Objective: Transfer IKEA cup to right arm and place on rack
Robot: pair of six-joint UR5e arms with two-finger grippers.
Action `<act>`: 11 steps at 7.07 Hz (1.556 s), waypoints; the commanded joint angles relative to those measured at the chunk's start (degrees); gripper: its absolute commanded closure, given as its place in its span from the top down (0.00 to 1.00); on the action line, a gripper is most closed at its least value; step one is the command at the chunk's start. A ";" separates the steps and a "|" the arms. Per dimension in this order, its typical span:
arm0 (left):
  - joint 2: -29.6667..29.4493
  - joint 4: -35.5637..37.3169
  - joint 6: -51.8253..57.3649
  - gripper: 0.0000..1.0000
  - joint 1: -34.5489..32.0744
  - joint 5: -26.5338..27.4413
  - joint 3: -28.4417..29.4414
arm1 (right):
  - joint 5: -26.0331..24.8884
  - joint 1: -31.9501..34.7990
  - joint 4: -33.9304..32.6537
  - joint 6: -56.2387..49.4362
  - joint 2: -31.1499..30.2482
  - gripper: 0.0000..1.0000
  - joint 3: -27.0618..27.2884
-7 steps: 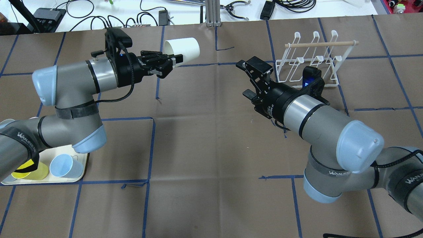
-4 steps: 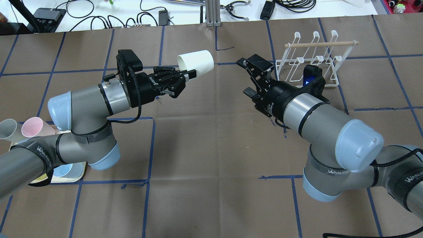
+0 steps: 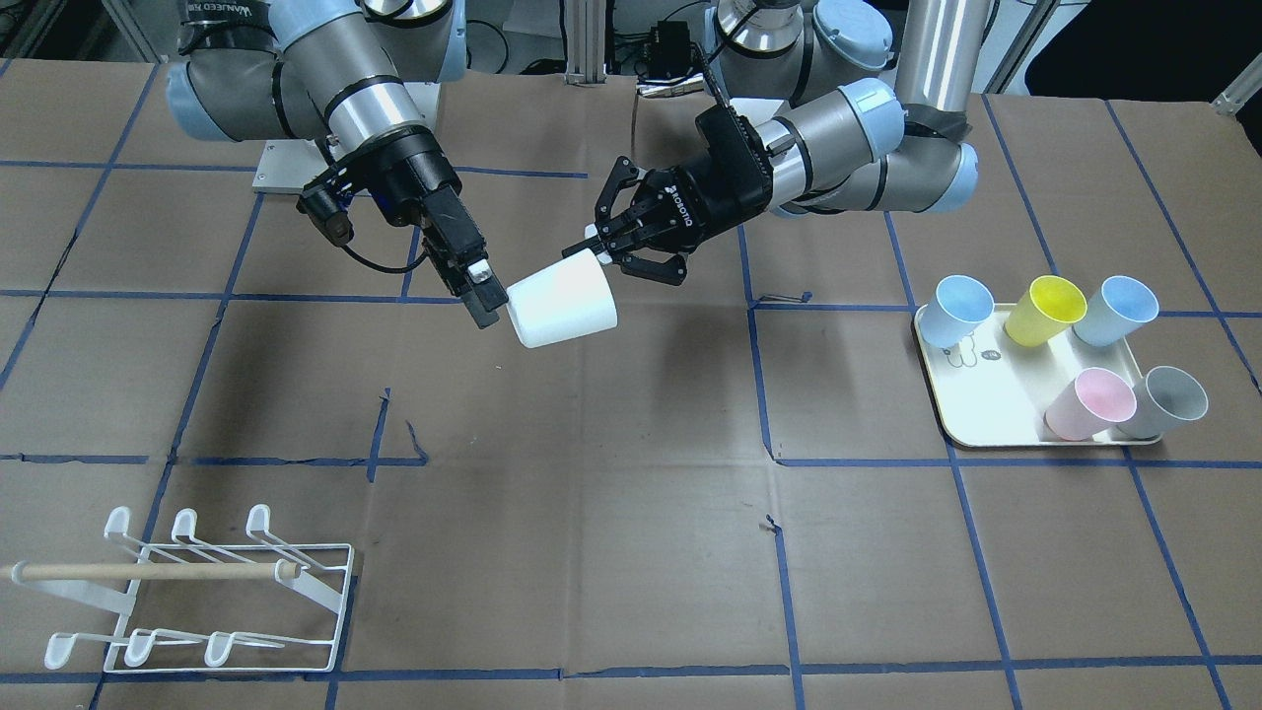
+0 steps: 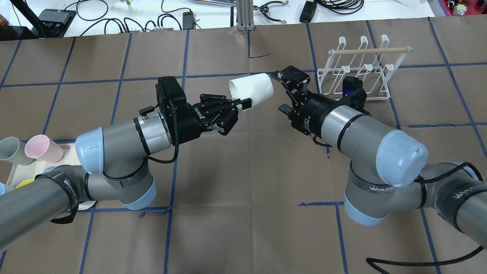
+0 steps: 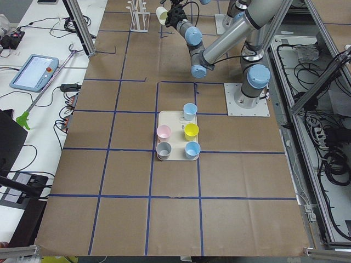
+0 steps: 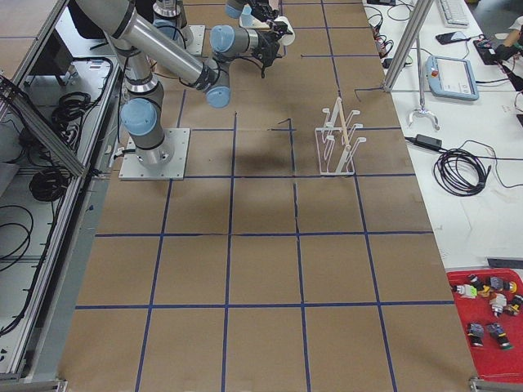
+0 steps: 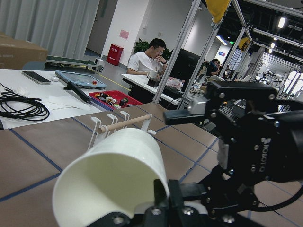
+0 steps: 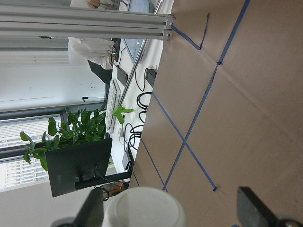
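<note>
The left gripper [image 4: 243, 104] pinches the white cup [image 4: 252, 89] by its rim. The cup's base sits between the right gripper's [image 4: 283, 91] wide-open fingers, apparently untouched.

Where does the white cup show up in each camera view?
Front-facing: white cup at centre.
Overhead: upper centre.
Exterior left: top edge.
Exterior right: top edge.
Left wrist: foreground.
Right wrist: bottom edge.
Shared landmark: the rack.

overhead and front views face each other, sharing rack [image 4: 357, 68], wrist cameras close
</note>
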 commanded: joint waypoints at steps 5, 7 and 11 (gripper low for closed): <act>0.36 2.02 -2.73 0.00 -0.25 1.19 -0.96 | -0.68 1.28 3.04 3.01 -0.16 1.00 -3.47; 0.36 2.02 -2.83 0.00 -0.25 1.19 -0.96 | -0.68 2.08 3.21 3.01 0.11 1.00 -3.38; 0.44 2.02 -3.00 0.00 -0.25 1.28 -0.96 | -2.44 4.63 3.47 4.32 0.81 0.99 -3.47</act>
